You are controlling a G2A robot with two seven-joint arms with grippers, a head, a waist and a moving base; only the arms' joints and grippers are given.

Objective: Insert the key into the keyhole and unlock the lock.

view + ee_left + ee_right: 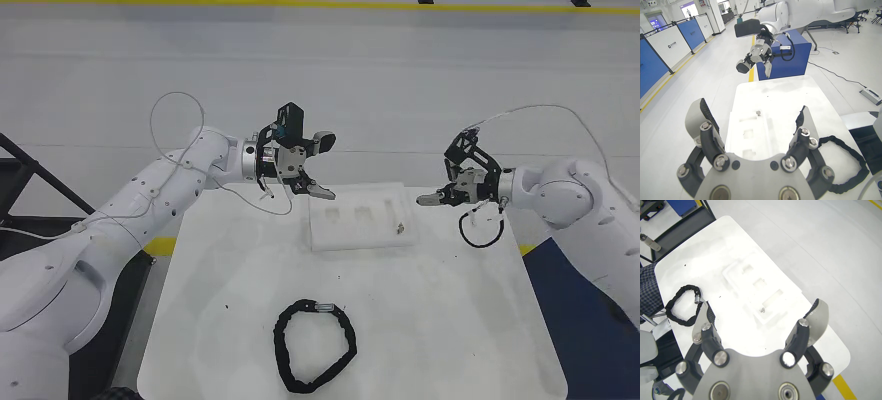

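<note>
A black fabric-sleeved chain lock [315, 342] lies looped near the table's front edge, its silver cylinder [322, 306] at the far side of the loop. A small metal key [400, 228] rests on the right end of a white foam tray [345, 232]. My left gripper [322, 166] hovers open above the tray's left back corner, nothing between its fingers. My right gripper [432, 197] hangs open just right of the tray, above the key's end. The key [758, 113] shows beyond my left gripper [753, 115]. The key [762, 310] also shows below my right gripper [762, 313], with the lock [677, 309] off to the side.
The foam tray [734, 275] has three rectangular recesses and sits at the back middle of the white table [450, 330]. A blue cabinet [791, 60] stands beyond the table on the right arm's side. A dark metal cart [677, 228] stands off the table's left side.
</note>
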